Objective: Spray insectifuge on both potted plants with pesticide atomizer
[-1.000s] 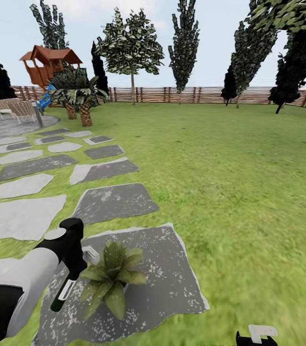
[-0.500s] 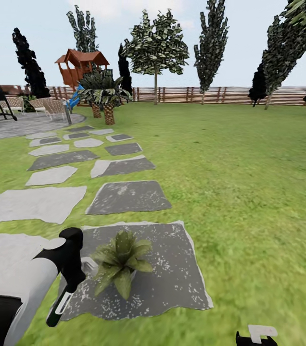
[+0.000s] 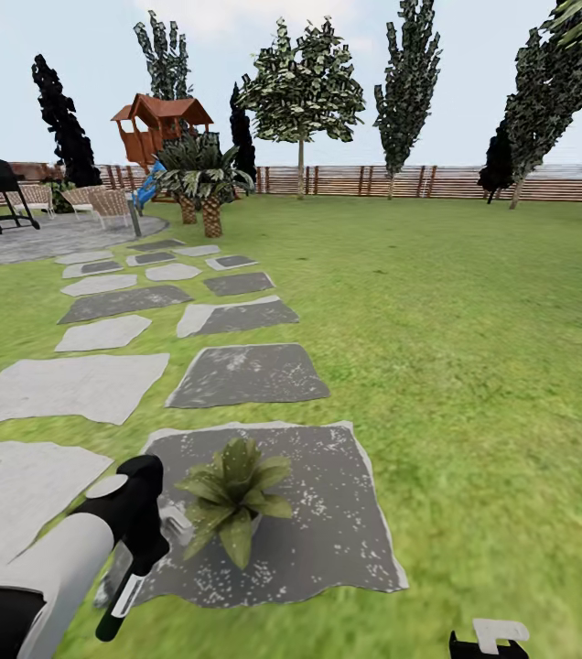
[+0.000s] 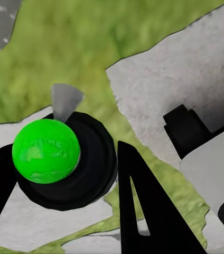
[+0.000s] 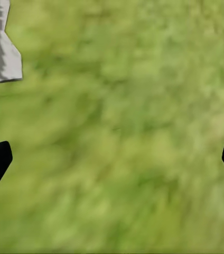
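Pesticide atomizer [image 3: 123, 586] is clamped in the left gripper [image 4: 99, 174], whose jaws are closed on its body. In the head view its long axis runs steeply down and slightly leftward, the dark lower end over the grass beside a stepping slab [image 3: 328, 540]. In the left wrist view its green top [image 4: 46, 151] faces the camera.

Just beside the left gripper, one potted plant [image 3: 231, 499] stands upright on that slab; its pot is hidden under the leaves.

Right gripper [image 5: 112, 161] hangs over bare lawn [image 5: 122, 132], jaws spread wide apart.

Farther off, slabs lead to the gravel patio [image 3: 35, 240]. The wooden fence [image 3: 437, 181] closes the background.
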Controlling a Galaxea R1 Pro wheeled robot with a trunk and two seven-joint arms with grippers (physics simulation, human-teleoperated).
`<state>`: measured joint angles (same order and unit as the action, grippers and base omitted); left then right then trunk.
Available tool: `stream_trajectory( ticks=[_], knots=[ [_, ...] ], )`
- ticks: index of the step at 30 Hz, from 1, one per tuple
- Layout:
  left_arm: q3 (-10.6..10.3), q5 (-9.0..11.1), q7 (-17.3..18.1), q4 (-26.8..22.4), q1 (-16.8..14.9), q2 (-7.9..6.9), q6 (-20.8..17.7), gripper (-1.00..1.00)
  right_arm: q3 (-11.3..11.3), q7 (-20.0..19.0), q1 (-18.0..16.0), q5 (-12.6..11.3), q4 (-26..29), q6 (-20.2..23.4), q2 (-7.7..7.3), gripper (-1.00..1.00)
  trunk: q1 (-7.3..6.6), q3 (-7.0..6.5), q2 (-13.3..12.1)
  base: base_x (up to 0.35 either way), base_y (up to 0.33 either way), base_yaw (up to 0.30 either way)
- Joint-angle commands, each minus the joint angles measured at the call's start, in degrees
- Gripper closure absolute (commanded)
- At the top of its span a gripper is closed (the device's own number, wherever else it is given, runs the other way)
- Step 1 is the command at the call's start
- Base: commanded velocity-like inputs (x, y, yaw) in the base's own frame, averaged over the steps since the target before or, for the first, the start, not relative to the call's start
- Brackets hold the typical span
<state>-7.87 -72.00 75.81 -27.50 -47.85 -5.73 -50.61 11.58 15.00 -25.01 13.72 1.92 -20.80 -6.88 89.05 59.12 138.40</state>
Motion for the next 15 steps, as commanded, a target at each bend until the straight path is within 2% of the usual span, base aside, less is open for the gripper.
stream_trajectory(
  ticks=[1, 5, 15],
  knots=[
    [-0.2, -0.2, 0.4, -0.1, 0.0, 0.01, -0.5, 1.00, 0.5, 0.1, 0.0, 0.6, -0.1, -0.2, 0.01, -1.00, -0.01, 0.05, 0.0, 0.000, -0.150, 0.000],
    [0.0, -0.2, 0.2, -0.1, 0.0, 0.10, -0.5, 1.00, 0.5, 0.1, 0.0, 0.6, -0.1, -0.2, 0.09, -1.00, -0.01, 0.05, 0.0, 0.000, -0.239, 0.093],
    [0.1, -0.2, 0.2, -0.7, 0.0, 0.02, -0.5, 1.00, 0.5, 0.2, 0.0, 0.5, 0.0, -0.2, 0.11, -1.00, -0.01, 0.05, 0.0, 0.000, -0.270, 0.265]
  ],
)
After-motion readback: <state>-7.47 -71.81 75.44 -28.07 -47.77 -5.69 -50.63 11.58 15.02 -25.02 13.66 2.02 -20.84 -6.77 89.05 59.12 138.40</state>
